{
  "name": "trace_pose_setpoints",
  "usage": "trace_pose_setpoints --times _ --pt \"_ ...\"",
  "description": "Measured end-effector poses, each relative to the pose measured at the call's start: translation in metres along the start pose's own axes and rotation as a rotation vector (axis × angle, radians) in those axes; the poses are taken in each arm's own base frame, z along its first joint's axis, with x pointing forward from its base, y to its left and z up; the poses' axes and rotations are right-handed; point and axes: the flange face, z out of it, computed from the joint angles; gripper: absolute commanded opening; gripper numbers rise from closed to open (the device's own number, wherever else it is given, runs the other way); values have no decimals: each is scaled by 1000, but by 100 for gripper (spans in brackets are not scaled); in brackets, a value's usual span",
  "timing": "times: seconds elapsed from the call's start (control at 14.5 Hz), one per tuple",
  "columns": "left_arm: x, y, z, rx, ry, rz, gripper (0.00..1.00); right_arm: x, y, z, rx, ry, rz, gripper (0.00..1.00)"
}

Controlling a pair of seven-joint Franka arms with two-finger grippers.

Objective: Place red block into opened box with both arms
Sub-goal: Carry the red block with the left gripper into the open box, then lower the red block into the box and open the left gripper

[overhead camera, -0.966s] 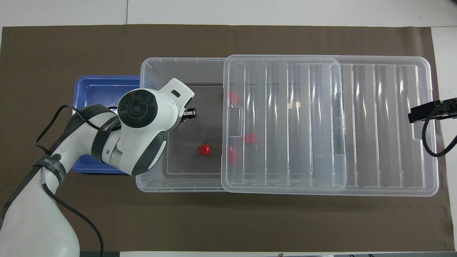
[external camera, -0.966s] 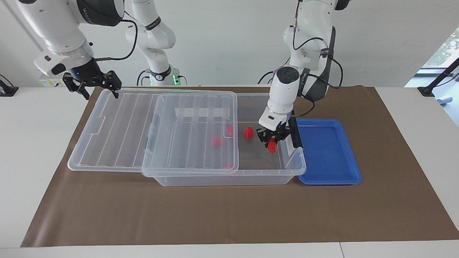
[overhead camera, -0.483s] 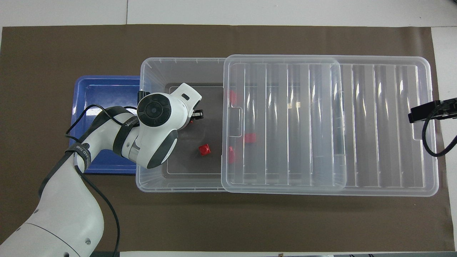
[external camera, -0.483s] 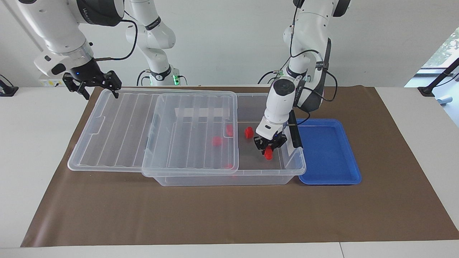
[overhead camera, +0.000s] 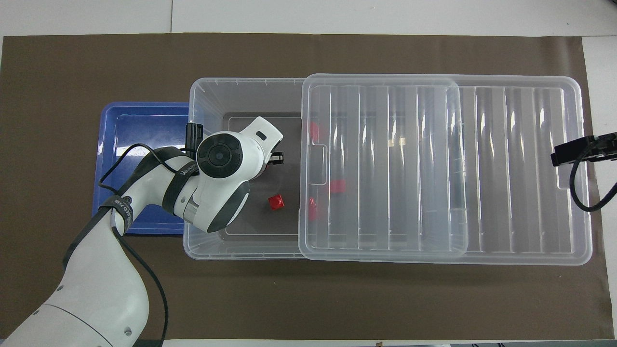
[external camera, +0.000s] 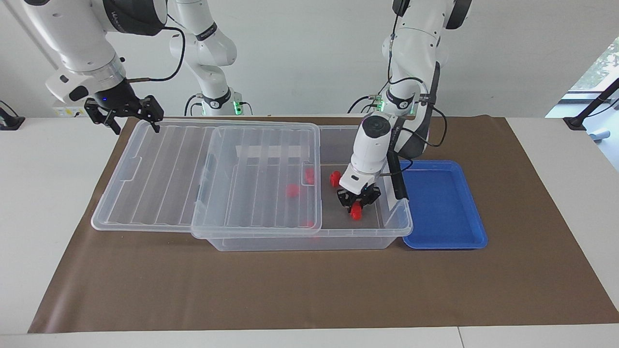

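My left gripper (external camera: 357,206) is shut on a red block (external camera: 356,211), low inside the uncovered end of the clear box (external camera: 309,240). In the overhead view the left wrist (overhead camera: 224,156) covers that block. The ribbed clear lid (external camera: 208,169) lies slid toward the right arm's end, half on the box. Another red block (external camera: 335,178) sits on the box floor nearer to the robots, and three more (external camera: 291,190) show through the lid. My right gripper (external camera: 129,115) hangs open over the lid's edge at the right arm's end, holding nothing.
A shallow blue tray (external camera: 442,203) lies against the box at the left arm's end. A black latch bar (external camera: 397,178) stands at that end of the box. A brown mat (external camera: 309,290) covers the table. Two slimmer white arms stand at the back.
My left gripper has carried the red block down and farther into the box, away from the blue tray. The right arm has not moved.
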Motion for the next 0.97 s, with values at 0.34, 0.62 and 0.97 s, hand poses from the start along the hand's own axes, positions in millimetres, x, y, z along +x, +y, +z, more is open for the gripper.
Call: trace_pose_setpoints --times 0.34,0.62,0.97 --pt "6 -4 -16 -4 19 -11 100 0 0 0 0 0 1 100" --pt "6 -10 -77 18 17 -17 100 -2 14 2 2 -2 -7 0" --pt "-7 -22 -147 57 -5 -25 100 -17 111 41 -15 60 -79 0"
